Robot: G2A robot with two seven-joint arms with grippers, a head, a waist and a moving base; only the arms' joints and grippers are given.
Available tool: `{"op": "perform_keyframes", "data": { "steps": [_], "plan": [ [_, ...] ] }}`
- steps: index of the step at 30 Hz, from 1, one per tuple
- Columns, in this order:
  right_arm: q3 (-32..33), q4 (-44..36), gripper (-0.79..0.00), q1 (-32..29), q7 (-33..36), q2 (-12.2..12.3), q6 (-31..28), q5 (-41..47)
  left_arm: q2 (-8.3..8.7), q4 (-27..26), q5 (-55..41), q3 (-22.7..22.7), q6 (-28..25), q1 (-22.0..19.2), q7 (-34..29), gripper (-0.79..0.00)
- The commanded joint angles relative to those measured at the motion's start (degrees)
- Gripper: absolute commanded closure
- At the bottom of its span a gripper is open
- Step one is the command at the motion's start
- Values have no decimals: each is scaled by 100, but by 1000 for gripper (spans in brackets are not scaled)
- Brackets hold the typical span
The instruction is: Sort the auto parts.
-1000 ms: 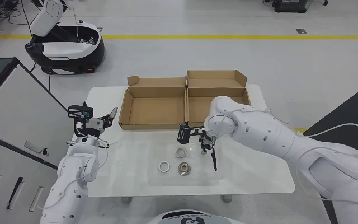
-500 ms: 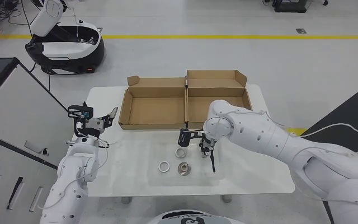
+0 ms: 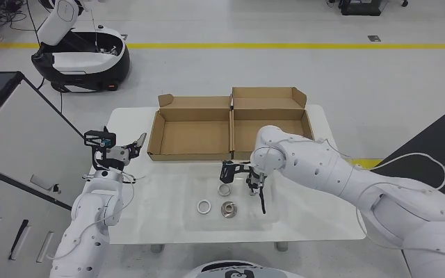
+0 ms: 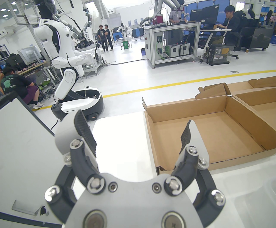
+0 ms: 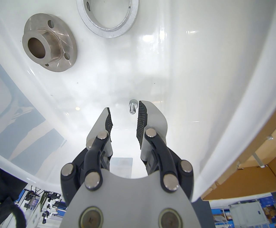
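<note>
Steel bolt [image 5: 132, 107], shank toward right gripper [image 5: 124, 106]

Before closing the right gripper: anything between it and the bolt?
Nothing. The right wrist view shows bare white tray between the open right gripper and the bolt, which lies beside one fingertip.

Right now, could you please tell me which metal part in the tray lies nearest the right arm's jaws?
The small screw, lying just beside one jaw tip; the flanged hub and the ring sit much farther off.
</note>
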Motion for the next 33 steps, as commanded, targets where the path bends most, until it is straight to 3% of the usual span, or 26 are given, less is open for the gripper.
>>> {"op": "perform_keyframes", "data": {
  "steps": [1, 23, 25, 29, 33],
  "plan": [
    [10, 4, -283, -16, -28, -9, 15, -45, 0, 0, 0, 0, 0, 0, 0, -785],
    [151, 124, -274, -230, -269, -70, -37, -445, 0, 0, 0, 0, 0, 0, 0, -785],
    [167, 133, -246, -245, -256, -74, -31, -455, 0, 0, 0, 0, 0, 0, 0, -785],
    [197, 126, 0, -273, -222, -78, 16, -515, 0, 0, 0, 0, 0, 0, 0, -785],
    [250, 89, 0, -300, -201, -65, 53, -555, 0, 0, 0, 0, 0, 0, 0, -785]
  ]
}}
